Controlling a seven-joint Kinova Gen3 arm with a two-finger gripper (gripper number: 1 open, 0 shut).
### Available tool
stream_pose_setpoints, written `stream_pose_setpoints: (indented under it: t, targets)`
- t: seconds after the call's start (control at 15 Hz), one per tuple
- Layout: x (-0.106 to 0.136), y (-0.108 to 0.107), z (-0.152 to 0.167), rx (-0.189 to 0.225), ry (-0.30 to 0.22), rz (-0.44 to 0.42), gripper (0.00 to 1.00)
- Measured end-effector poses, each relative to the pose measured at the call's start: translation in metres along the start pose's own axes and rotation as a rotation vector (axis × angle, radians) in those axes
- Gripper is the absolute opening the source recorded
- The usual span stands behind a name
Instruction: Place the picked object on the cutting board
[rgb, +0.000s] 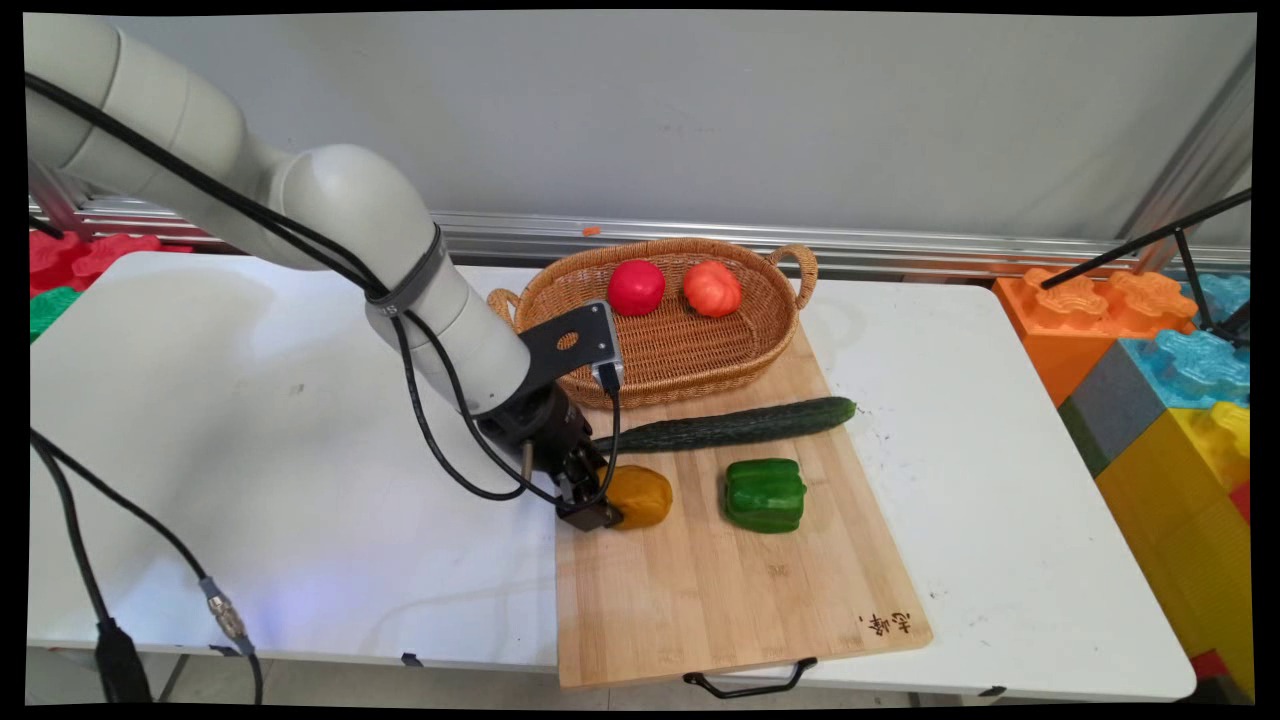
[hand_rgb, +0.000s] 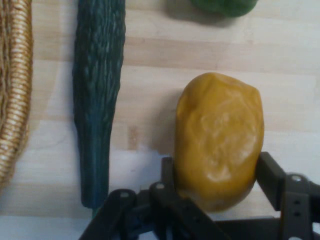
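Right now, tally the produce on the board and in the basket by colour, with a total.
Red: 2, a tomato and a reddish-orange tomato, both in the basket
Green: 2, a cucumber and a green pepper, on the cutting board
Yellow: 1, a yellow pepper between the fingers of the gripper
Total: 5

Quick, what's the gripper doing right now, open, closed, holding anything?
Gripper: closed around the yellow pepper on the cutting board, a finger pressed to each side.
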Motion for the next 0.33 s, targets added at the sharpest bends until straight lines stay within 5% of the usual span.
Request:
stream_pose_setpoints:
  t: [0.07, 0.13, 0.33]
  targets:
    - [-0.0002, 0.0002, 0.0016, -0.002, 0.002, 0.007, 0.0]
    - [0.0002, 0.0005, 0.0029, -0.004, 0.005, 0.015, 1.0]
    - [0.0032, 0.0006, 0.0034, -0.007, 0.014, 0.029, 1.0]
